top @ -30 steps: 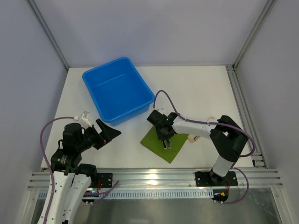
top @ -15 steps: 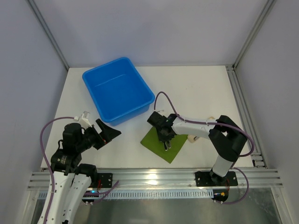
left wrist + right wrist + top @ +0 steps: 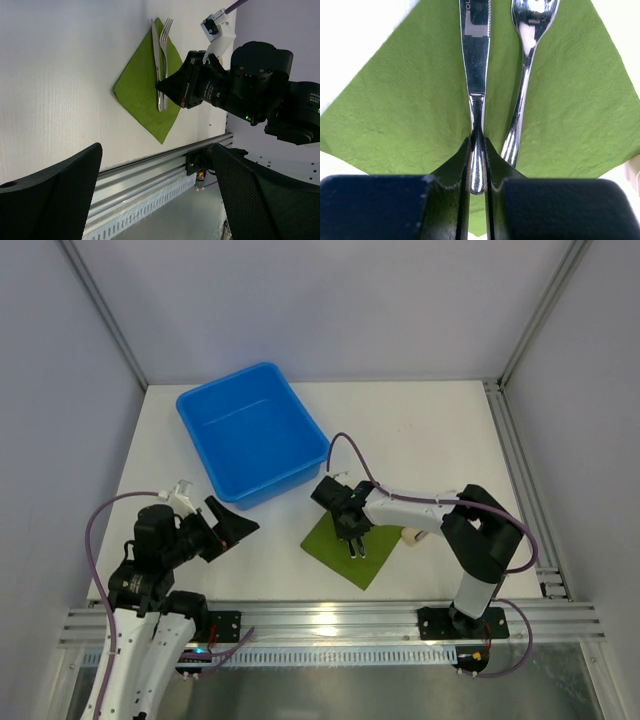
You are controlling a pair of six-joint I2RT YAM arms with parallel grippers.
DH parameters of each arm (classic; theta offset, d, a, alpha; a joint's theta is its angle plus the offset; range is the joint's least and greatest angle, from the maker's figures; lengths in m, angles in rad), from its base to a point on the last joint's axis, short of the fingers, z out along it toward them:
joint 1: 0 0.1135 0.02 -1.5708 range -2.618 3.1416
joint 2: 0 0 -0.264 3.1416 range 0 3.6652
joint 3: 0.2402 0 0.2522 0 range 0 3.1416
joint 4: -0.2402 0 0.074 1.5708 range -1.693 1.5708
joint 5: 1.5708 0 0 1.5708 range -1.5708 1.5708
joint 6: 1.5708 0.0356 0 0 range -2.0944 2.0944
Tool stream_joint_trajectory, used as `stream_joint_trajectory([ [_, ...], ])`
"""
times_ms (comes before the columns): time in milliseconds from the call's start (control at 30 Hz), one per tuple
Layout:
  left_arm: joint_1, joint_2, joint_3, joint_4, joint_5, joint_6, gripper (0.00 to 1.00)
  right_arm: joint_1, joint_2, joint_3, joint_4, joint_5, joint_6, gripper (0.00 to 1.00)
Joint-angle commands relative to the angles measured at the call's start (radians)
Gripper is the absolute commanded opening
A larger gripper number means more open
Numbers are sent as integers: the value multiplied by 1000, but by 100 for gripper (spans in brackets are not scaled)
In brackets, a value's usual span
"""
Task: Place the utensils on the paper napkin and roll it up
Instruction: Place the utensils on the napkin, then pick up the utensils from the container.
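Observation:
A green paper napkin point(image 3: 368, 560) lies as a diamond near the table's front edge; it also shows in the left wrist view point(image 3: 137, 95) and in the right wrist view point(image 3: 395, 100). My right gripper point(image 3: 351, 543) is low over it and shut on the handle of a silvery knife point(image 3: 475, 75), whose blade points away along the napkin. A silvery fork point(image 3: 522, 100) lies on the napkin just right of the knife. Both pieces show side by side in the left wrist view, knife point(image 3: 158, 65) and fork point(image 3: 165, 40). My left gripper point(image 3: 228, 523) is open and empty, held up at the front left.
A blue bin point(image 3: 250, 430) stands at the back left, its near corner close to the right wrist. A beige tray point(image 3: 411, 537) lies on the table just right of the napkin, under the right forearm. The metal rail point(image 3: 320, 620) runs along the front edge.
My right gripper has shifted slightly to the left with the knife in it. The left arm has not moved.

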State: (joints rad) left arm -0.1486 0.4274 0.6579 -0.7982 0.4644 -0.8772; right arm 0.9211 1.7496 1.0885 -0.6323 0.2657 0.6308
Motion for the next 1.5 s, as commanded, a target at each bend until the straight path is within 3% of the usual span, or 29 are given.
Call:
stream_joint_trajectory([
  [0, -3, -6, 6, -1, 14, 23, 91, 5, 13, 53, -1, 40, -6, 11],
  [133, -3, -6, 8, -2, 14, 26, 91, 5, 11, 51, -10, 41, -10, 21],
  [167, -3, -4, 8, -3, 16, 24, 91, 5, 2, 50, -13, 43, -11, 30],
  [367, -2, 5, 0, 13, 23, 21, 92, 5, -58, 60, -64, 87, -10, 39],
  [467, -2, 7, 6, 13, 23, 23, 92, -2, -87, 70, -109, 136, -13, 40],
  [800, -3, 5, 9, 13, 28, 26, 91, -192, -265, -27, -118, 162, -20, 32],
  [967, -2, 2, 5, 17, 37, 26, 92, -369, -331, -93, -116, 197, -14, 23],
  [1167, -3, -3, -3, 19, 43, 23, 91, -507, -305, -124, -113, 276, 30, 21],
  [1467, -2, -4, 2, 14, 43, 26, 91, -619, -222, -145, -53, 299, 47, 21],
])
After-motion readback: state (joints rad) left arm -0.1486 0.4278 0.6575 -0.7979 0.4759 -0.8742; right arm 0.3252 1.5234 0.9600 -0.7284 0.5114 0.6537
